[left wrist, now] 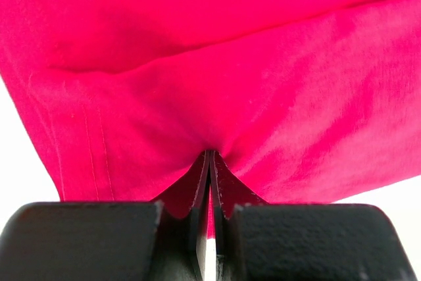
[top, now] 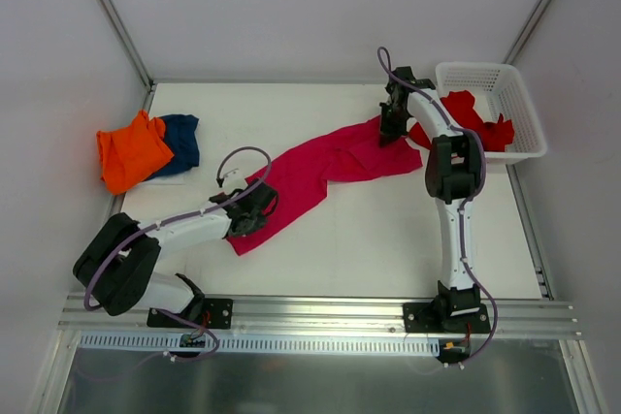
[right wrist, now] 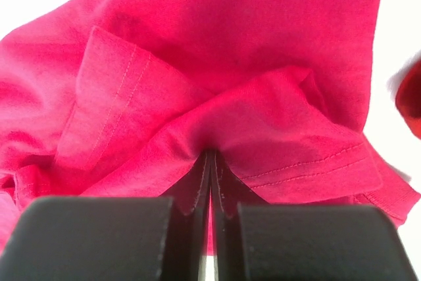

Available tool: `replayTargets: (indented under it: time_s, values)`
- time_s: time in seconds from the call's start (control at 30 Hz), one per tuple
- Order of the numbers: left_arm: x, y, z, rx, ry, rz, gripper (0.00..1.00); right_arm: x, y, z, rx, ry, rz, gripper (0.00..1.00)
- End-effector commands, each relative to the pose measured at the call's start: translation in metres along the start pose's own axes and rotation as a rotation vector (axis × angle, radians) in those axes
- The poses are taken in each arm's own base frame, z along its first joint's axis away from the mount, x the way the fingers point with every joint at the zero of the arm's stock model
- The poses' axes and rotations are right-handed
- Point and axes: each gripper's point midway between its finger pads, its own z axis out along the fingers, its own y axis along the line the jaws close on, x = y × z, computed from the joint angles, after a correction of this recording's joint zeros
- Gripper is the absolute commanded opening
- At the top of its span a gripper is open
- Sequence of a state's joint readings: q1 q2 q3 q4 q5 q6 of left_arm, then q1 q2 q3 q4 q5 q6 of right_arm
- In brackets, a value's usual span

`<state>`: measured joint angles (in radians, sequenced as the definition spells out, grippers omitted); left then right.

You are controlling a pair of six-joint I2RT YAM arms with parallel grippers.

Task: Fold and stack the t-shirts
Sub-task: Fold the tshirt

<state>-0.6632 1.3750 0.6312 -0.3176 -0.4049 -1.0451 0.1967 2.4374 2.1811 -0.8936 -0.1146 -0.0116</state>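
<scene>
A magenta-pink t-shirt [top: 325,170] lies stretched in a long band across the middle of the table, from near left to far right. My left gripper [top: 260,203] is shut on its near-left end; in the left wrist view the cloth [left wrist: 217,70] is pinched between the closed jaws. My right gripper [top: 392,125] is shut on the far-right end, where a hemmed edge [right wrist: 309,166] bunches at the jaws. An orange t-shirt [top: 131,150] lies partly over a navy blue t-shirt [top: 180,140] at the far left. A bright red t-shirt [top: 473,118] spills from the basket.
The white mesh basket [top: 512,94] stands at the far right corner of the table, close behind my right arm. Metal frame posts rise at both back corners, and a rail runs along the near edge.
</scene>
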Motion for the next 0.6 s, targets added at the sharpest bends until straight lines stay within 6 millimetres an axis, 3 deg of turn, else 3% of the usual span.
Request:
replayTargets:
  time_s: [0.0, 0.1, 0.27, 0.47, 0.57]
  values:
    - [0.053, 0.03, -0.004, -0.121, 0.132, 0.018, 0.0, -0.011, 0.006, -0.002, -0.028, -0.022, 0.005, 0.01]
    - [0.065, 0.024, -0.014, -0.115, 0.126, 0.047, 0.0, -0.014, 0.005, 0.001, -0.022, -0.024, 0.008, 0.0]
    - [0.081, 0.031, -0.036, -0.156, 0.11, 0.108, 0.0, -0.018, -0.003, 0.0, 0.025, -0.031, 0.005, 0.01]
    - [0.114, 0.039, -0.055, -0.159, 0.114, 0.135, 0.0, -0.024, -0.011, -0.005, 0.075, -0.057, -0.005, 0.01]
    - [0.13, 0.032, -0.061, -0.146, 0.119, 0.167, 0.0, -0.027, -0.008, -0.006, 0.062, -0.068, 0.003, 0.02]
